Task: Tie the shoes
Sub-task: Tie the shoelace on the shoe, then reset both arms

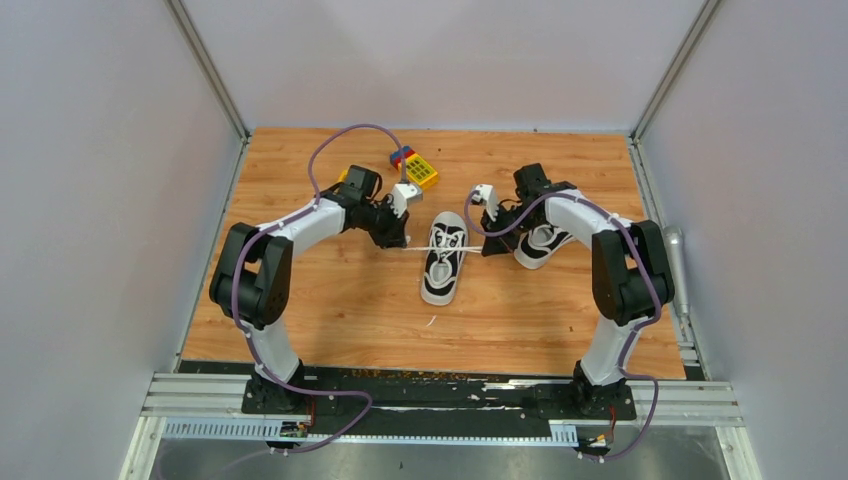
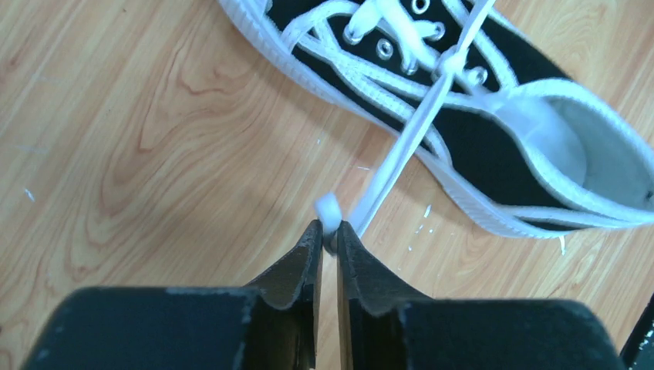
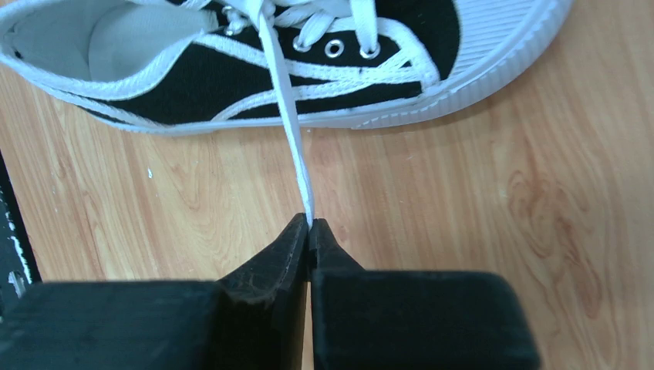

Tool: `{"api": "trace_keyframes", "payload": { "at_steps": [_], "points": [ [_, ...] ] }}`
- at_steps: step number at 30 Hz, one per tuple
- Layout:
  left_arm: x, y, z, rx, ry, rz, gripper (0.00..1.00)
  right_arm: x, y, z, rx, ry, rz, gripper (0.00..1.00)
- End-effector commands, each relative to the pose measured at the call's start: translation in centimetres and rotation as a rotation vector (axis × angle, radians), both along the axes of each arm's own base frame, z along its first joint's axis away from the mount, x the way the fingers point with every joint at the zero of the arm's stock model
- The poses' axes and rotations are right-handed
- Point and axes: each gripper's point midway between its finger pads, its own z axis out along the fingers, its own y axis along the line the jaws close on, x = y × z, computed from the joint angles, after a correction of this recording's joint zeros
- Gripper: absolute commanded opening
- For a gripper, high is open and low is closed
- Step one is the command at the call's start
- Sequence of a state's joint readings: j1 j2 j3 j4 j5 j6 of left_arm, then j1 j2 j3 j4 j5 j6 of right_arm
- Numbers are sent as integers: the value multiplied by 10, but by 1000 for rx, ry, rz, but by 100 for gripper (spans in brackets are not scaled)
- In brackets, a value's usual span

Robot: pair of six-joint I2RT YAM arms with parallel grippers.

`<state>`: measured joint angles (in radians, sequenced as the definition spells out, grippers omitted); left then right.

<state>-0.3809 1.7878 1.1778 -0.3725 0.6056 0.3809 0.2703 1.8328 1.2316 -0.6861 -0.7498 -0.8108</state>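
Two black-and-white shoes lie on the wooden table (image 1: pixel 330 300): the middle shoe (image 1: pixel 444 262) sits between the two grippers, and the second shoe (image 1: pixel 545 245) lies just to its right, partly behind the right arm. Two white strands run sideways from the middle shoe: the right gripper (image 3: pixel 310 227) is clamped tight on the right strand (image 3: pixel 289 116), while the left gripper (image 2: pixel 329 231) has its jaws closed with the end of the left strand (image 2: pixel 401 146) pinched between the tips. One small heap of coloured blocks (image 1: pixel 414 168) sits near the far edge, and one grey cylinder (image 1: pixel 676 255) lies beside the table's right edge.
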Motion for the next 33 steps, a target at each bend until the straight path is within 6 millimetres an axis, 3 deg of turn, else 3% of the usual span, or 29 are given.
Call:
{"api": "trace_keyframes", "payload": {
  "at_steps": [1,5,7,9,11,12,13,14,15,16,21,25,28,29,33],
  "points": [
    [7,12,4,6,46,50,25,11,-7,19,-38,59,-77,8],
    [13,8,7,-18,96,124,40,16,-5,15,-64,89,-118,25],
    [17,9,18,-20,75,131,47,16,-10,18,-90,91,-143,34],
    [27,15,36,-19,24,151,51,17,-15,31,-103,50,-162,50],
    [39,23,59,-33,-35,184,55,23,-19,56,-99,-20,-189,62],
    [47,27,72,-41,-69,206,63,27,-20,71,-89,-59,-207,69],
    [55,36,87,-43,-102,253,91,32,-22,90,-75,-99,-230,74],
    [64,40,105,-55,-141,272,95,38,-23,108,-59,-136,-258,82],
    [69,49,121,-60,-172,306,99,45,-25,129,-38,-175,-296,95],
    [75,52,141,-74,-215,319,99,51,-27,148,-15,-209,-334,99],
    [92,80,222,-72,-422,472,100,79,-38,238,117,-340,-555,100],
    [90,98,270,-103,-522,598,100,91,-52,288,197,-420,-754,100],
    [76,100,291,-169,-529,647,100,95,-62,316,263,-474,-873,100],
    [73,99,289,-179,-513,650,100,95,-65,320,274,-479,-907,100],
    [61,98,289,-247,-461,703,100,89,-64,315,280,-472,-893,100]
  ]
}}
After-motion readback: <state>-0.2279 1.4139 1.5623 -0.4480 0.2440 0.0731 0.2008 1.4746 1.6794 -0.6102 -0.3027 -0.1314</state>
